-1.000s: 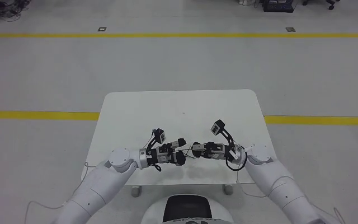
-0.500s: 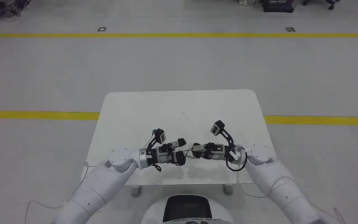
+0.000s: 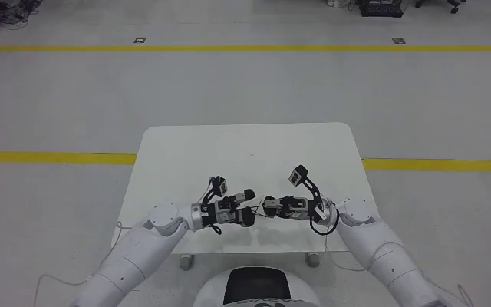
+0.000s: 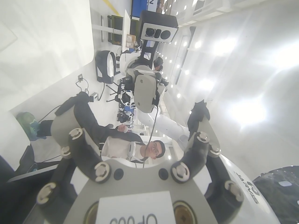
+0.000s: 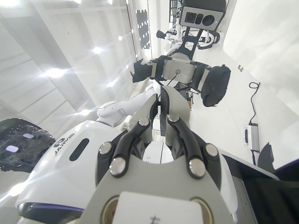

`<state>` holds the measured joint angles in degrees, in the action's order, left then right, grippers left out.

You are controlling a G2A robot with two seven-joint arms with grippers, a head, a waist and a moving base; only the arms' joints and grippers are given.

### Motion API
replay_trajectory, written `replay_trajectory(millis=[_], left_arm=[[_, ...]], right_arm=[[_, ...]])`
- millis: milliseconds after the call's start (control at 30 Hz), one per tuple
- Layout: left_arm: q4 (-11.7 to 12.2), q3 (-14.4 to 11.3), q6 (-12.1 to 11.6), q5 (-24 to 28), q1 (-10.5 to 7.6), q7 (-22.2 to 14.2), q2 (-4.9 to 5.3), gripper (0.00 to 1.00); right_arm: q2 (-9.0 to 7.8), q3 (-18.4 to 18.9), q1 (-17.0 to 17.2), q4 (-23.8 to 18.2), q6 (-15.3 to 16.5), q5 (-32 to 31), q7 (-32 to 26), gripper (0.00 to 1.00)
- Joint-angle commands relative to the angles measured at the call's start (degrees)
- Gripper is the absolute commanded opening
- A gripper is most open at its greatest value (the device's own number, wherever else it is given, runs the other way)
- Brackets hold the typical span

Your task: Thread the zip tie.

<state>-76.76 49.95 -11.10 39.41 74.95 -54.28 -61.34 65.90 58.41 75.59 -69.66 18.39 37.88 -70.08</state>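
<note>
Above the front part of the white table (image 3: 245, 153) my two grippers face each other tip to tip. My right gripper (image 5: 161, 92) is shut on a thin black zip tie (image 5: 177, 73), whose free end pokes toward the palm of my left gripper (image 5: 177, 78). The left gripper (image 4: 139, 103) is open wide, its black-padded fingers (image 4: 77, 99) spread to either side of the right gripper (image 4: 143, 87). From above, the left gripper (image 3: 247, 209) and the right gripper (image 3: 266, 205) nearly touch. The tie is too thin to follow there.
The table's far half lies bare beyond the grippers. Its front edge is just under both forearms. A power box with a cable (image 5: 251, 134) lies on the floor beside the table.
</note>
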Motion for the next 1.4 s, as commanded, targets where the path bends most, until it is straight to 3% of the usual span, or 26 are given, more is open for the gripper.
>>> replay_trajectory(millis=[0, 567, 733, 800, 1033, 1100, 1367], left_arm=[[-0.1, -0.1, 0.1, -0.1, -0.04, 0.1, -0.03, 1.00], [0.2, -0.6, 0.3, -0.2, -0.34, 0.3, -0.08, 1.00], [0.2, -0.7, 0.4, -0.3, -0.35, 0.5, -0.05, 0.74], [0.2, -0.7, 0.5, -0.4, -0.35, 0.4, -0.03, 0.69], [0.2, -0.7, 0.6, -0.4, -0.29, 0.5, 0.03, 0.60], [0.2, -0.7, 0.6, -0.4, -0.27, 0.6, 0.05, 0.49], [0.2, -0.7, 0.6, -0.3, -0.22, 0.6, 0.10, 0.41]], right_arm=[[0.01, 0.0, 0.0, 0.0, 0.0, 0.0, 0.0, 0.00], [0.13, -0.2, -0.2, 0.3, -0.1, -0.3, 0.4, 0.00], [0.13, -0.2, -0.2, 0.4, -0.2, -0.4, 0.5, 0.00], [0.13, -0.2, -0.2, 0.4, -0.4, -0.4, 0.5, 0.00], [0.14, -0.3, -0.2, 0.4, -0.6, -0.5, 0.6, 0.00], [0.16, -0.3, -0.2, 0.4, -0.7, -0.6, 0.6, 0.00], [0.20, -0.4, -0.4, 0.6, -1.2, -0.7, 0.6, 0.00]])
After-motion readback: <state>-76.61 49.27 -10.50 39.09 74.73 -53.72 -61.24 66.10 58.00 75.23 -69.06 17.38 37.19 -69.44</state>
